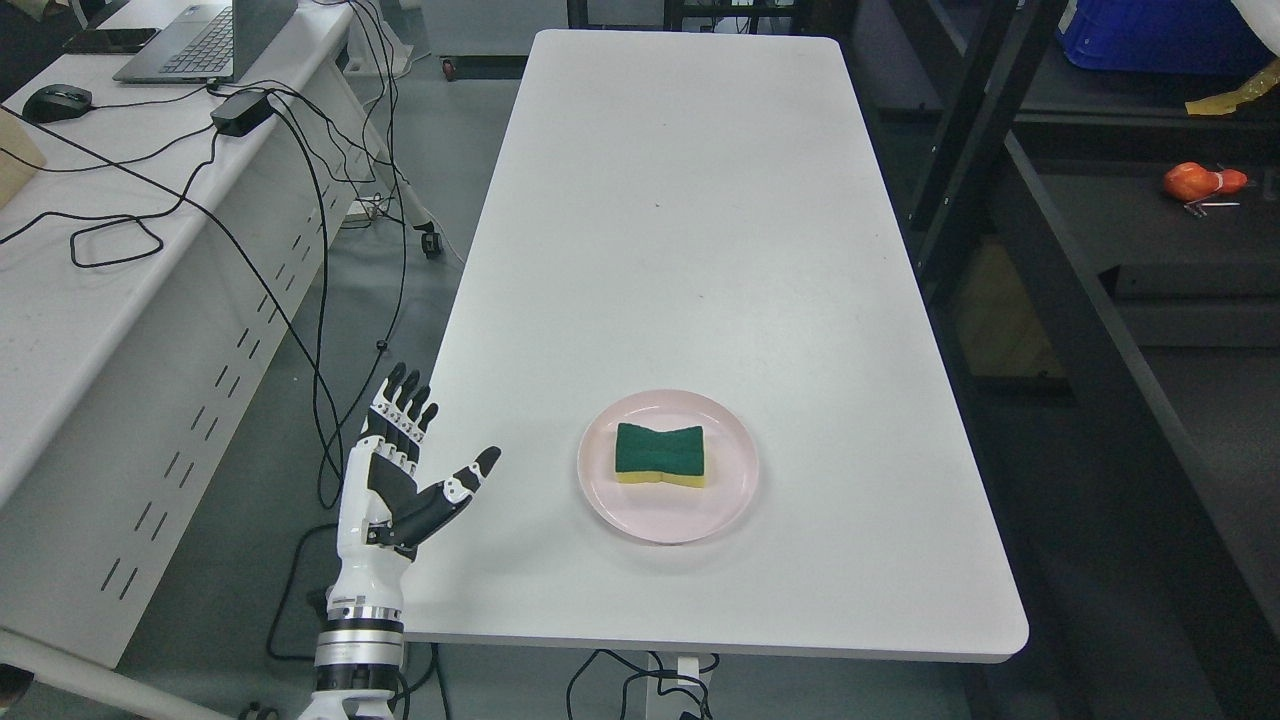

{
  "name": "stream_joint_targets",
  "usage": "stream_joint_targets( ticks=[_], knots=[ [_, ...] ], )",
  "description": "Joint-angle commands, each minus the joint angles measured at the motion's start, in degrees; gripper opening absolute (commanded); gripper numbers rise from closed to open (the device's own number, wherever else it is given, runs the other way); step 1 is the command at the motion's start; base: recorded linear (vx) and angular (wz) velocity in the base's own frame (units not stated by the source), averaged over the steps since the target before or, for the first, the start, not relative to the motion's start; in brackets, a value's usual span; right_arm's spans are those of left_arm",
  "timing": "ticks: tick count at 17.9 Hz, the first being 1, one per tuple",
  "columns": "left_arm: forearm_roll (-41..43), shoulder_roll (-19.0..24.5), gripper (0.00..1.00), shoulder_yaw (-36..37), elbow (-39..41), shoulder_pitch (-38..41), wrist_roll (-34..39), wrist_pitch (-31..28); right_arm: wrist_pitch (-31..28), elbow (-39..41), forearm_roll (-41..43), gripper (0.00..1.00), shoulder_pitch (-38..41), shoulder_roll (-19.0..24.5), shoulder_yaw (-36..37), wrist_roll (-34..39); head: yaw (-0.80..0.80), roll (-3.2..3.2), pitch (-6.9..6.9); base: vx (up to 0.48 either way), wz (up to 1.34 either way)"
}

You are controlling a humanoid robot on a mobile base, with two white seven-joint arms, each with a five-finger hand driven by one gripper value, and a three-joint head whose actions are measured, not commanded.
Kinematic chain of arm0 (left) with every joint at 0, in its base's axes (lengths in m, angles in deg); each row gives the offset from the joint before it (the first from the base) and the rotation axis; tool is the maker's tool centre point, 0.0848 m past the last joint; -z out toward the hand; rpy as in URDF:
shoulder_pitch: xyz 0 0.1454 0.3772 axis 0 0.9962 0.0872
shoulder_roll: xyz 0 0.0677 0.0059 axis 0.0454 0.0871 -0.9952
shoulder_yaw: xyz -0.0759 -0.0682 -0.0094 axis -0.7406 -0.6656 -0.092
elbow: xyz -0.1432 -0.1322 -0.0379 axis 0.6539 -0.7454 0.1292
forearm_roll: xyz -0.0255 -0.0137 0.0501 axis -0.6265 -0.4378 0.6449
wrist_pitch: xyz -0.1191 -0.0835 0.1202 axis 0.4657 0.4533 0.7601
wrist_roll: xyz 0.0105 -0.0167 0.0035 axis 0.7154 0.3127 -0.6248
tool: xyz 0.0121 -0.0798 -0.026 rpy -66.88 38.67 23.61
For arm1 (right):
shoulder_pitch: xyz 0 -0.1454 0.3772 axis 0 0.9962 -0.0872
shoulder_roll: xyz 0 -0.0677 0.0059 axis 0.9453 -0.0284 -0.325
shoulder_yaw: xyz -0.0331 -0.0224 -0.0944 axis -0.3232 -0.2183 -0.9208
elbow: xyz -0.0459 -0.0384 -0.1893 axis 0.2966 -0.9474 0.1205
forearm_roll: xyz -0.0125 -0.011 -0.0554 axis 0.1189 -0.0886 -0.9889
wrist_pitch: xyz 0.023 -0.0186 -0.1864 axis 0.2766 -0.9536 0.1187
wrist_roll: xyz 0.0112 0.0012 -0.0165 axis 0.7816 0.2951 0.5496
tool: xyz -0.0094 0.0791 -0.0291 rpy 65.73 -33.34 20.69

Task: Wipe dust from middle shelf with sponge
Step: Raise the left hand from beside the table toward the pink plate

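On the long white table (700, 250), lower centre, a light, squashy green-and-yellow waisted sponge (660, 454) lies on a round pink plate (700, 515), best pinched at its narrow middle, while the left hand (395, 480), fingers spread and empty, hovers at lower left.

I see: sponge (660, 455) on plate (610, 500) | plate on table (700, 200), near front edge | left hand (400, 470) at table's left edge, left of plate | desk (60, 300) with laptop (200, 40) far left | shelving (1100, 300) right of table
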Motion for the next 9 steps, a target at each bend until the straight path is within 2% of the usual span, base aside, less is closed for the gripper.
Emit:
stream_joint_targets(
  ticks=[1, 4, 5, 7, 9],
  knots=[
    [0.0, 1.0, 0.98, -0.8, 0.0, -0.5, 0.0, -0.1, 0.0, 1.0, 0.0, 1.00, 0.0, -1.0, 0.0, 0.0, 0.00, 0.00, 0.00, 0.000, 0.00],
    [0.0, 1.4, 0.98, -1.3, -0.1, -1.1, -0.1, -0.1, 0.0, 1.0, 0.0, 1.00, 0.0, -1.0, 0.0, 0.0, 0.00, 0.00, 0.00, 0.000, 0.00],
    [0.0, 3.5, 0.98, -1.7, -0.2, -1.7, -0.7, -0.2, 0.0, 1.0, 0.0, 1.00, 0.0, -1.0, 0.0, 0.0, 0.00, 0.00, 0.00, 0.000, 0.00],
    [0.2, 11.7, 0.98, -1.3, -0.7, -3.6, -3.5, 0.2, 0.0, 1.0, 0.0, 1.00, 0.0, -1.0, 0.0, 0.0, 0.00, 0.00, 0.00, 0.000, 0.00],
    [5.2, 19.3, 0.98, -1.0, -1.1, -7.5, -8.4, 0.4, 0.0, 1.0, 0.0, 1.00, 0.0, -1.0, 0.0, 0.0, 0.00, 0.00, 0.00, 0.000, 0.00]
  ],
)
